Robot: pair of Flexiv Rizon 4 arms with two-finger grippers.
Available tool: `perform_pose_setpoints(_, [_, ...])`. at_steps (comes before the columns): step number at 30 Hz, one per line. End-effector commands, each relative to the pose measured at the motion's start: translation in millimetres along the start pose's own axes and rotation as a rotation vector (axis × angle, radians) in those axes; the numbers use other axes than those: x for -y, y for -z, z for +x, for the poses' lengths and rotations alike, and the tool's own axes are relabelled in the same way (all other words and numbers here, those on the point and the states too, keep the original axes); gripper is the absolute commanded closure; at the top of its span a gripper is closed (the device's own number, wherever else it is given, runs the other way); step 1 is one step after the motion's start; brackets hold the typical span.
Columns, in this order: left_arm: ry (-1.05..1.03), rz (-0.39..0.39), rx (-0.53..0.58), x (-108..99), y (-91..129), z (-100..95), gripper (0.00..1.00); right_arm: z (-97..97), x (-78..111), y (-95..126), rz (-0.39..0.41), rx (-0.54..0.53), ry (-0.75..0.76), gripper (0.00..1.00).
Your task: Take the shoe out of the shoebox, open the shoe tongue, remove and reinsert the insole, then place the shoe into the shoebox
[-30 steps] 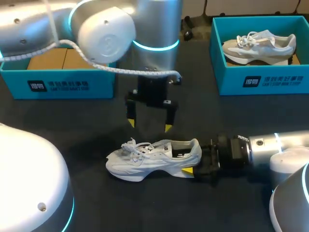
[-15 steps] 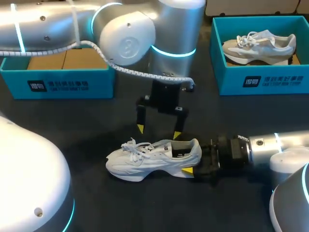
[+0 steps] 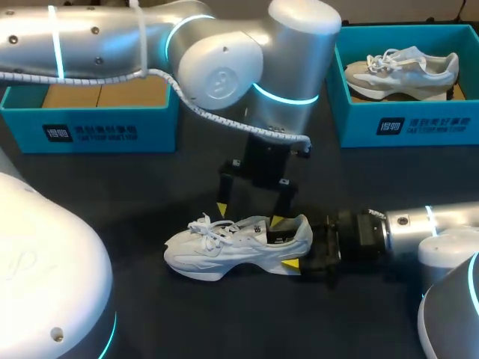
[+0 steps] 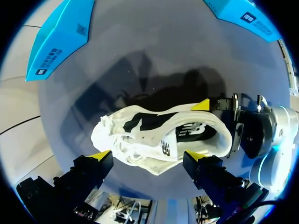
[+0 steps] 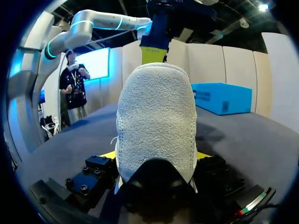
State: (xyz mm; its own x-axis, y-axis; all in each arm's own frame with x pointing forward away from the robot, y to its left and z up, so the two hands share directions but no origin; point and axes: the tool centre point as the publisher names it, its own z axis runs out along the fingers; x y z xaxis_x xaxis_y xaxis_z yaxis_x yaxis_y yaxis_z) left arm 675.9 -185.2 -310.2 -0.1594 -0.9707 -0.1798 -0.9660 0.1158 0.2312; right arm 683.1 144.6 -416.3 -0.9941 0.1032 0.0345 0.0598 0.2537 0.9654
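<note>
A white sneaker [image 3: 238,242] lies on its sole on the black table, toe to the left. My right gripper [image 3: 301,254] comes in level from the right and is shut on its heel. In the right wrist view the knitted heel [image 5: 156,116] fills the space between the right gripper's [image 5: 155,157] fingers. My left gripper [image 3: 250,215] hangs open straight above the shoe's collar, fingers pointing down. In the left wrist view the left gripper [image 4: 148,156] straddles the shoe [image 4: 159,137] over its tongue and dark insole, apart from it.
A teal shoebox [image 3: 90,129] with a bare cardboard floor stands at the back left. A second teal shoebox [image 3: 404,123] at the back right holds another pale sneaker [image 3: 400,71]. Bare black table lies in front of the shoe.
My left arm has swung right and come down, bringing its open gripper from behind the shoe to just above the collar. The shoe and the right gripper have kept still.
</note>
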Motion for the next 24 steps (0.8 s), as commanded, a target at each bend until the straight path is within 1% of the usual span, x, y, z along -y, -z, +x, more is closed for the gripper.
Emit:
perform_pose_setpoints(1, [0.012, -0.019, 0.034, 6, -8, 10.9, 0.0, 0.0, -0.1, -1, 0.003, 0.002, 0.0, 1.0])
perform_pose_setpoints(6, [0.035, -0.031, 0.073, 8, -17, 13.0, 0.0, 0.0, -0.1, -1, 0.003, 0.002, 0.0, 1.0])
perform_pose_setpoints(14, [0.054, -0.037, 0.137, 6, -25, 16.3, 0.0, 0.0, -0.1, -1, 0.003, 0.002, 0.0, 1.0])
perform_pose_setpoints(24, [0.077, -0.052, 0.189, 5, -33, 4.1, 0.0, 0.0, -0.1, -1, 0.003, 0.002, 0.0, 1.0])
